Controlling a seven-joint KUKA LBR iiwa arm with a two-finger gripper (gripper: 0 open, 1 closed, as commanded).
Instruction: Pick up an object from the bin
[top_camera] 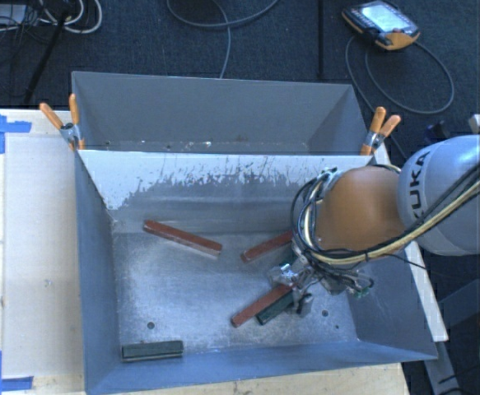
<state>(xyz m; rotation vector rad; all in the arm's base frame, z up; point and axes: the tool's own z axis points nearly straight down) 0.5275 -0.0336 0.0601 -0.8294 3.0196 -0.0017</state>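
Note:
My gripper [299, 290] is low in the bin's right half, under the orange wrist cover, its fingertips down at the floor. Right at its tips lie two nearly parallel sticks: a reddish-brown bar [254, 309] pointing down-left and a dark green bar [274, 308] beside it. Their upper ends are hidden under the gripper. Another reddish-brown bar [266, 248] lies just up-left of the gripper, its right end hidden behind the cables.
A longer reddish-brown bar [182, 238] lies in the middle left of the floor. A dark grey-green block [152, 350] rests by the front wall at the left. A small dark speck [151, 327] sits above it.

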